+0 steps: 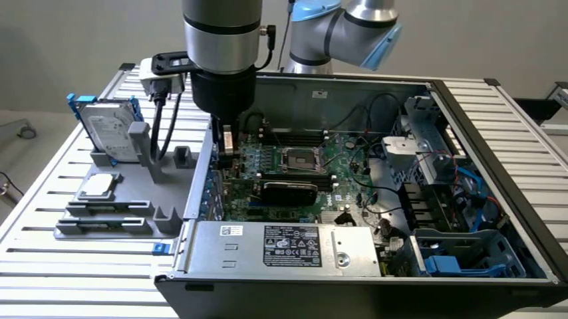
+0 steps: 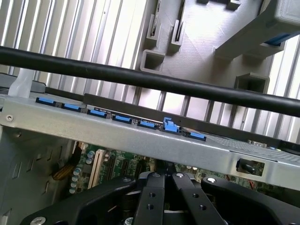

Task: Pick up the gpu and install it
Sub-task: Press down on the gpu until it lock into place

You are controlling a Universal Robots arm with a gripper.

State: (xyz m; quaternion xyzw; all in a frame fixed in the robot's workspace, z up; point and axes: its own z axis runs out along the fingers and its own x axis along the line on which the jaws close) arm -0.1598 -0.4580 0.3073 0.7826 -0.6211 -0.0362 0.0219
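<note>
Nearest the lower edge of the exterior view sat the grey power supply, boxing in the open computer case on that side. Just behind it, at the frame's centre, the gpu appeared to lie on the motherboard, black face showing and long axis running left to right across the picture. The gripper hung up and to the left of the card, near but apart from its left end, close against the case wall with its row of blue clips. In the wrist view the jaws were drawn together, with nothing visible between them. Room looked tight: wall on the left, the processor socket just beyond, and the grey parts tray outside the case at lower left.
</note>
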